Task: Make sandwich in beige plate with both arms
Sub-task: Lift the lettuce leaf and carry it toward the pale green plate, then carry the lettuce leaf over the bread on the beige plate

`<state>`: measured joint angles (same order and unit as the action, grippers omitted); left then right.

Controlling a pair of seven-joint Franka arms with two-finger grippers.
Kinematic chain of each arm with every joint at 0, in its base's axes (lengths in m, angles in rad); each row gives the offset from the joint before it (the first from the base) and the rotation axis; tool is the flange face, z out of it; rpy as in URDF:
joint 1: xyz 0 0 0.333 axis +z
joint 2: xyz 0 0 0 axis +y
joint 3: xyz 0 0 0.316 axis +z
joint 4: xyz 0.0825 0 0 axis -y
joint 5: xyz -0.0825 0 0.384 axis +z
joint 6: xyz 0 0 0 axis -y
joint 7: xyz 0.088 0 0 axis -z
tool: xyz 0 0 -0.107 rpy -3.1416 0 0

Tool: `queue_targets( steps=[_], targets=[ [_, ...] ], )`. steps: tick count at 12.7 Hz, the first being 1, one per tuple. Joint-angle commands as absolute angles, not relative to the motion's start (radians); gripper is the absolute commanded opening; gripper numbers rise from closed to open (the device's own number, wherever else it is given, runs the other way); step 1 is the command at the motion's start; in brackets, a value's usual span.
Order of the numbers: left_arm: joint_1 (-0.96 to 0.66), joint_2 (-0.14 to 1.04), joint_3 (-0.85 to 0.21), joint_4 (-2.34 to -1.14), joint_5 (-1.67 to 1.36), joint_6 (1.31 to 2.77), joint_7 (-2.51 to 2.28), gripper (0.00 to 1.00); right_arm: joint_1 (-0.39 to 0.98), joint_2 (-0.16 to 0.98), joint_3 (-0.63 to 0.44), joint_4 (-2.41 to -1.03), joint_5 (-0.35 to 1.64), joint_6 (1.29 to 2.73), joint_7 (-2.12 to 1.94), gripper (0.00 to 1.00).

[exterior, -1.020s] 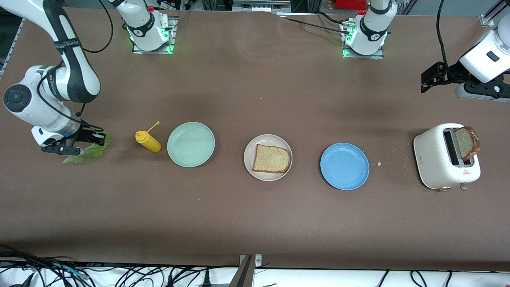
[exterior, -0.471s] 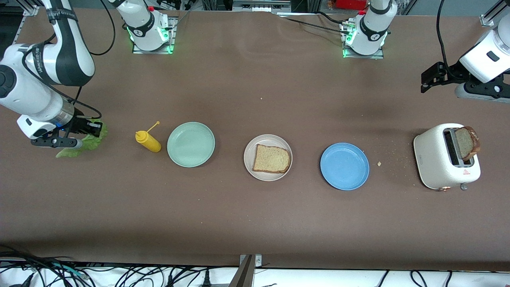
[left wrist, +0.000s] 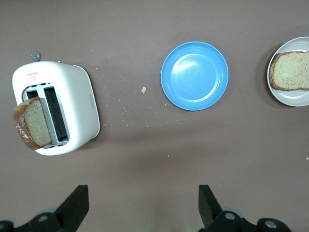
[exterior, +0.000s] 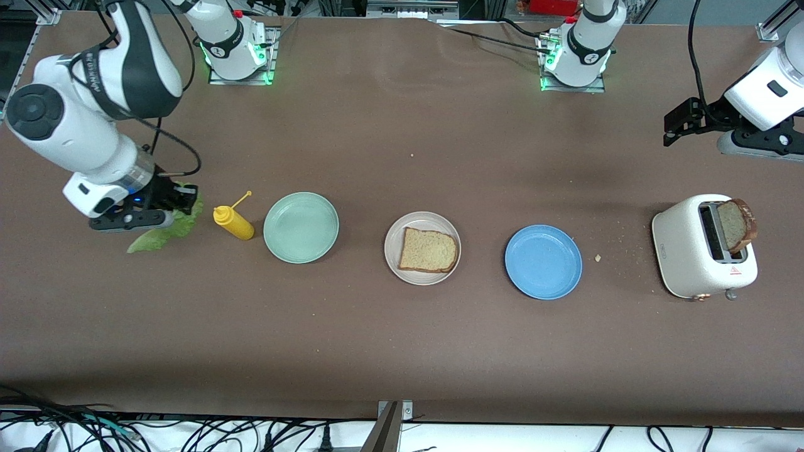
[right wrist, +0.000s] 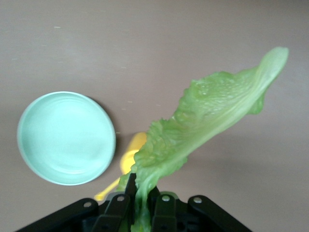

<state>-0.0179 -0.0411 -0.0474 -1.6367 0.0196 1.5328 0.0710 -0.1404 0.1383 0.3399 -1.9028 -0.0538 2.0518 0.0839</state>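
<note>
While the left gripper [left wrist: 140,212] just waits wide open over the table near the toaster [exterior: 703,248], the lettuce leaf [exterior: 164,231] has been carried, clamped in the right gripper [exterior: 166,207], from the table's end to right beside the yellow squeeze bottle [exterior: 233,223]. One bread slice [exterior: 429,250] is already laid on the beige plate [exterior: 396,233], so lettuce looks to be layered next.

Even, diffuse overhead light; brown worktop [exterior: 402,351] matte, no glare. Soft short shadows beside the toaster [exterior: 700,248] and plates. Green LEDs glow at both arm bases. Front view sharp throughout. Right wrist view: lettuce leaf [right wrist: 207,121] translucent, softly blurred near the lens; mint-green plate [right wrist: 66,137] carries a faint sheen.
</note>
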Motion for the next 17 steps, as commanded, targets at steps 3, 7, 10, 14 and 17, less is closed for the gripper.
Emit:
queue_targets(
  steps=[3,7,10,14,17],
  targets=[
    [-0.011,-0.048,-0.048,-1.640,0.015,1.528,0.095,1.00,-0.046,0.198,0.359,-1.823,0.110,2.055,0.103,0.00],
    [-0.011,-0.048,-0.046,-1.640,0.015,1.528,0.095,1.00,0.057,0.287,0.359,-1.782,0.156,2.127,0.104,0.00],
    [-0.011,-0.048,-0.046,-1.640,0.015,1.528,0.095,1.00,0.127,0.357,0.359,-1.781,0.156,2.248,0.104,0.00],
    [-0.011,-0.048,-0.046,-1.640,0.015,1.528,0.095,1.00,0.225,0.469,0.357,-1.744,0.156,2.423,0.104,0.00],
    [-0.009,-0.048,-0.044,-1.641,0.015,1.528,0.095,1.00,0.274,0.544,0.357,-1.715,0.156,2.515,0.104,0.00]
  ],
)
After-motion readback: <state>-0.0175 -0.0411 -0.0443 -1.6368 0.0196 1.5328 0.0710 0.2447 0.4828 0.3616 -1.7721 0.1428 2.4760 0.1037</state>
